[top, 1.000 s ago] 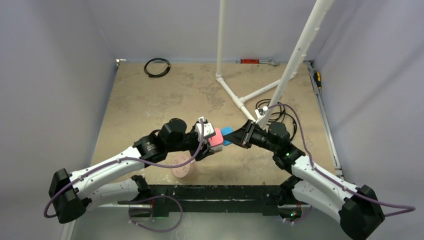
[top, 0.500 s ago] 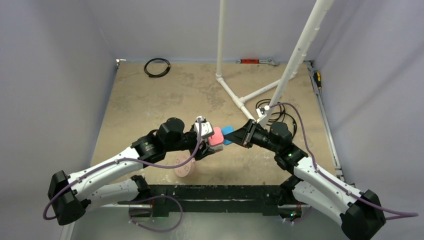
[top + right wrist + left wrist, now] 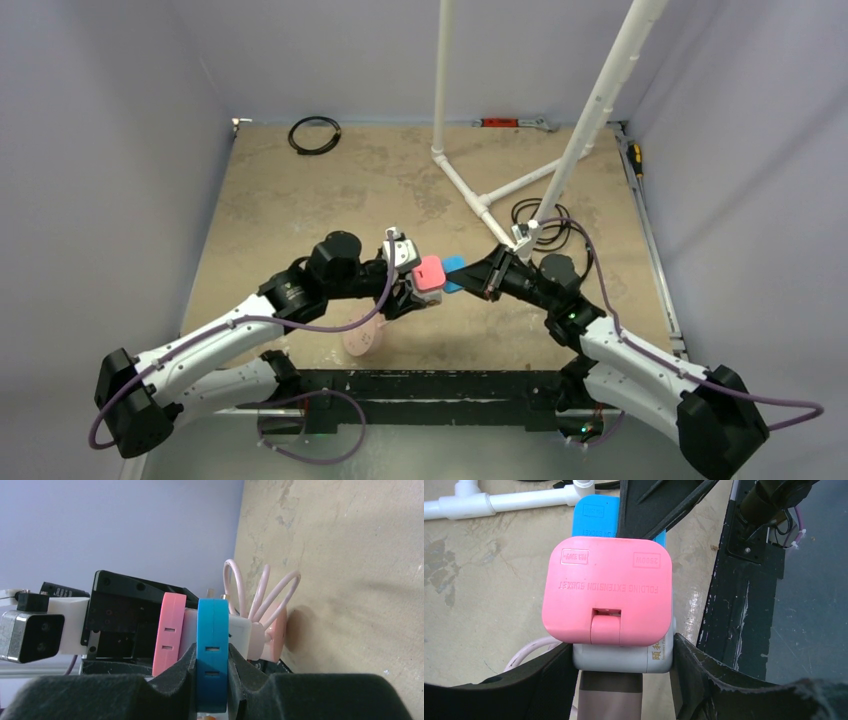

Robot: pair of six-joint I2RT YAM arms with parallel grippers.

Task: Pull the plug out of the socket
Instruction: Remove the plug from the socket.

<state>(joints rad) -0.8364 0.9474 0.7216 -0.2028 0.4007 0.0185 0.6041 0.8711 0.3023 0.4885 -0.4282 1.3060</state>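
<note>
The flat pink plug point(image 3: 606, 592) sits on top of the white-grey socket cube point(image 3: 621, 657). My left gripper point(image 3: 621, 666) is shut on the socket's two sides and holds it above the table. A flat blue plug head point(image 3: 212, 645) lies against another face of the socket point(image 3: 239, 630). My right gripper point(image 3: 212, 680) is shut on the blue head's flat faces. The pink plug point(image 3: 170, 630) shows edge-on beside it. A thin pink cable point(image 3: 260, 590) loops to a round pink disc point(image 3: 362, 340). In the top view the plug point(image 3: 430, 272) hangs between both grippers.
A white pipe frame point(image 3: 470, 190) stands on the table behind the grippers. A black cable coil point(image 3: 314, 135) lies at the back left, and black cable point(image 3: 545, 212) lies at the pipe's foot. A black rail point(image 3: 430, 385) runs along the near edge.
My left wrist has drawn a little to the left and both arms have shifted slightly. The plug, the socket and the blue head stay together in the same grips.
</note>
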